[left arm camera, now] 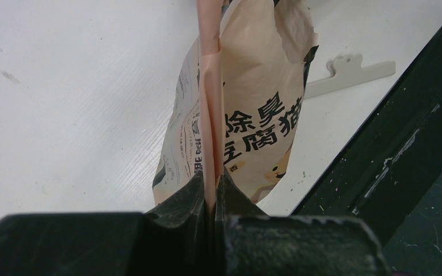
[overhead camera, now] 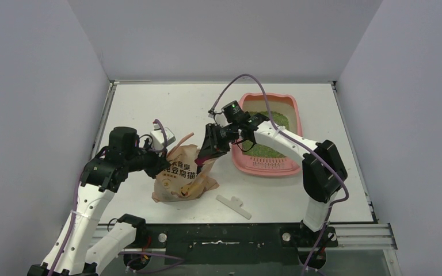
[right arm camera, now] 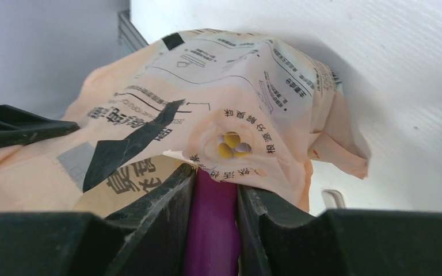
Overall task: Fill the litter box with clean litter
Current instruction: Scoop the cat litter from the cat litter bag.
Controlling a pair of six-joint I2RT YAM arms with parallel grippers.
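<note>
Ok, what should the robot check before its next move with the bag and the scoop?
1. Left gripper pinches the bag by its edge: ok.
2. Right gripper is clamped on the purple scoop: ok.
3. Scoop's bowl has litter in it: cannot tell, the bag hides it.
4. Bag's mouth is open wide enough: cannot tell.
5. Litter box sits flat beside the right arm, with green litter inside: ok.
6. White clip lies apart from the bag: ok.
</note>
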